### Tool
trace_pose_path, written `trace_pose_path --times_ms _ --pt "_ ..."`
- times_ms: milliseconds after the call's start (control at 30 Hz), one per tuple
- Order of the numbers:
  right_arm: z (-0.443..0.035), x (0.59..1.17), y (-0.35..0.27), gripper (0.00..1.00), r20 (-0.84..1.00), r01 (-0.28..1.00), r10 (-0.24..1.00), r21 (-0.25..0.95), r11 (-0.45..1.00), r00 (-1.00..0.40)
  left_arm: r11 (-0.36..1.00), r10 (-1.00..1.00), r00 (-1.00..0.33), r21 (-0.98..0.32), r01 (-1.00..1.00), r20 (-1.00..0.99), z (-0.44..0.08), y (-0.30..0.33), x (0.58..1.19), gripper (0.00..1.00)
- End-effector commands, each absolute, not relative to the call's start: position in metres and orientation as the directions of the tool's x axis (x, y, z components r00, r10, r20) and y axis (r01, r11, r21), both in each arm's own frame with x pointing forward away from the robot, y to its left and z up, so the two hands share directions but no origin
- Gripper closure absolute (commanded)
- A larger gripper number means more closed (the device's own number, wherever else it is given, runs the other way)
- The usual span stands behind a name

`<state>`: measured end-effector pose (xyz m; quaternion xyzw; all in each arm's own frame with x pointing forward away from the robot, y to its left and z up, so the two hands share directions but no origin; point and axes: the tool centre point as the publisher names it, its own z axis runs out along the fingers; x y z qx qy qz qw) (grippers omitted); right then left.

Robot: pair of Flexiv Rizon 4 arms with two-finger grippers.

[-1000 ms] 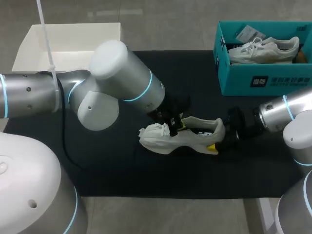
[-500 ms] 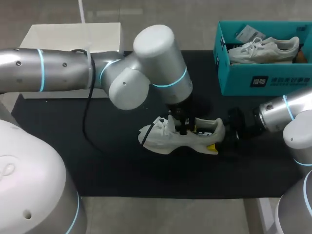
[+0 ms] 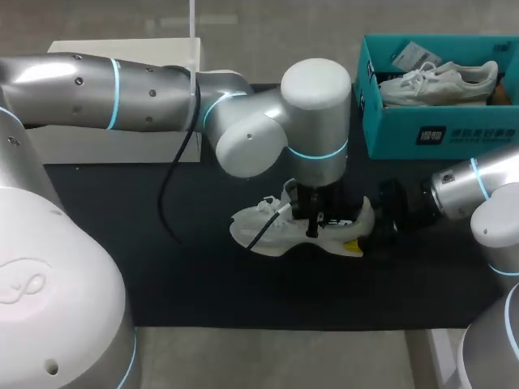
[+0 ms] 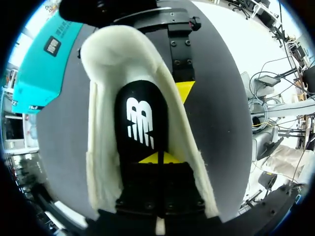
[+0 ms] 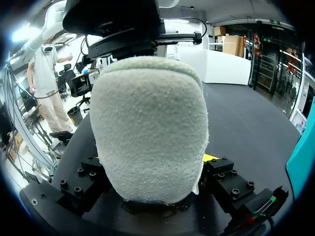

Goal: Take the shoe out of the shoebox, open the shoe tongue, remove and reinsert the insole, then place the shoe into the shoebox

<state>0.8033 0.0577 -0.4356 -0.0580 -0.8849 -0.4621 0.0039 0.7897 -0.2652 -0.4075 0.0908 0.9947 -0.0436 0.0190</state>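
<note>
A pale cream shoe (image 3: pixel 272 231) lies on its sole on the black mat (image 3: pixel 203 284), toe to the left. My left gripper (image 3: pixel 310 231) comes straight down into its opening. In the left wrist view the two yellow tips (image 4: pixel 158 158) are shut together, resting on the black insole (image 4: pixel 140 123) between the shoe's walls (image 4: pixel 101 147). My right gripper (image 3: pixel 361 231) has the heel: the fuzzy heel (image 5: pixel 150 123) sits between its fingers (image 5: pixel 210 157), which press on both sides. The teal shoebox (image 3: pixel 438 134) stands at the back right.
A second pale shoe (image 3: pixel 442 81) and a tag lie in the shoebox. A white box lid (image 3: pixel 122 146) sits at the back left, mostly behind my left arm. The mat's front strip is bare.
My left arm has swung to the right, and its gripper has gone from the tongue and laces down into the shoe's opening. The right arm and the shoe have stayed put.
</note>
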Motion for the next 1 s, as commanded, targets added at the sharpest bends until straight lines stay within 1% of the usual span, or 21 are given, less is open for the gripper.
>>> trace_pose_path --times_ms 33,200,333,367,400,433,500,633,733,867,900,1000 --pt "-0.44 0.803 0.06 1.0 0.06 0.108 0.102 0.815 0.569 -0.993 0.97 0.224 -0.974 -0.096 0.223 0.008 -0.416 -0.268 0.791 1.0" --pt "-0.44 0.803 0.06 1.0 0.06 0.108 0.102 0.815 0.569 -0.993 0.957 0.285 -0.955 -0.072 0.28 0.076 -0.422 -0.268 0.782 1.0" --pt "-0.44 0.803 0.06 1.0 0.06 0.108 0.102 0.815 0.569 -0.993 0.959 0.281 -0.958 -0.06 0.277 0.064 -0.423 -0.267 0.782 1.0" --pt "-0.44 0.803 0.06 1.0 0.06 0.108 0.102 0.815 0.569 -0.993 0.96 0.278 -0.959 -0.06 0.275 0.051 -0.423 -0.267 0.782 0.98" --pt "-0.44 0.803 0.06 1.0 0.06 0.108 0.102 0.815 0.569 -0.993 0.959 0.277 -0.96 -0.068 0.274 0.04 -0.424 -0.267 0.782 0.73" --pt "-0.44 0.803 0.06 1.0 0.06 0.108 0.102 0.815 0.569 -0.993 0.957 0.281 -0.959 -0.078 0.278 0.031 -0.424 -0.267 0.782 0.53" --pt "-0.44 0.803 0.06 1.0 0.06 0.108 0.102 0.815 0.569 -0.993 0.957 0.281 -0.959 -0.08 0.278 0.031 -0.423 -0.268 0.783 0.45" --pt "-0.44 0.803 0.06 1.0 0.06 0.108 0.102 0.815 0.569 -0.993 0.956 0.288 -0.957 -0.07 0.285 0.029 -0.422 -0.27 0.782 0.54" --pt "-0.44 0.803 0.06 1.0 0.06 0.108 0.102 0.815 0.569 -0.993 0.956 0.291 -0.957 -0.051 0.29 0.018 -0.422 -0.271 0.783 0.57" --pt "-0.44 0.803 0.06 1.0 0.06 0.108 0.102 0.815 0.569 -0.993 0.954 0.299 -0.954 -0.019 0.299 0.009 -0.434 -0.272 0.785 0.57" --pt "-0.44 0.803 0.06 1.0 0.06 0.108 0.102 0.815 0.569 -0.993 0.954 0.298 -0.954 -0.036 0.298 0.005 -0.438 -0.272 0.785 0.57" --pt "-0.44 0.803 0.06 1.0 0.06 0.108 0.102 0.815 0.569 -0.993 0.958 0.286 -0.958 -0.028 0.286 -0.027 -0.447 -0.271 0.786 0.56"
